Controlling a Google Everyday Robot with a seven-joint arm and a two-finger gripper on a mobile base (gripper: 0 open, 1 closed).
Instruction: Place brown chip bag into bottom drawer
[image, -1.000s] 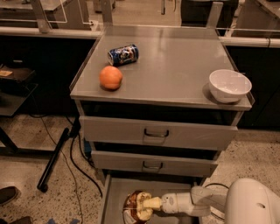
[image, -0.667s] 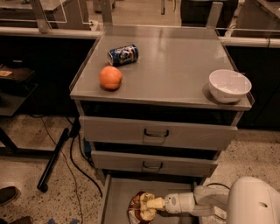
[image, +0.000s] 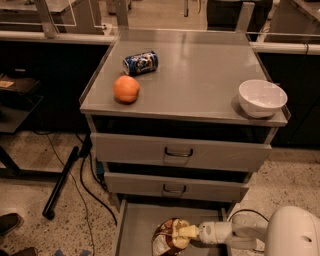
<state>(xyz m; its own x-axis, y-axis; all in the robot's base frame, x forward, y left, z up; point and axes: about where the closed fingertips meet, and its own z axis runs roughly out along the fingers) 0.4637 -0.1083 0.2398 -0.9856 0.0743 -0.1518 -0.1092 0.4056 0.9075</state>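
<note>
Bench (image: 200, 75), grey metal top:
- orange (image: 126, 89), near the front left edge;
- blue drink can (image: 140, 62), on its side, just behind the orange;
- white bowl (image: 262, 97), upright, at the front right corner.

Top drawer (image: 150, 150) and middle drawer (image: 135, 184): closed, with dark loop handles.

Bottom drawer (image: 137, 222): pulled out, grey floor exposed.

Gripper (image: 181, 233): reaches in from the right over the bottom drawer, pale fingers (image: 188, 231) clamped on the brown chip bag (image: 165, 240).

Speckled floor (image: 30, 200): black cable beside the cabinet.

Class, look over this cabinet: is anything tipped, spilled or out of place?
Only the blue can lies on its side on the cabinet top, behind the orange. The gripper holds the brown chip bag at the bottom drawer.
</note>
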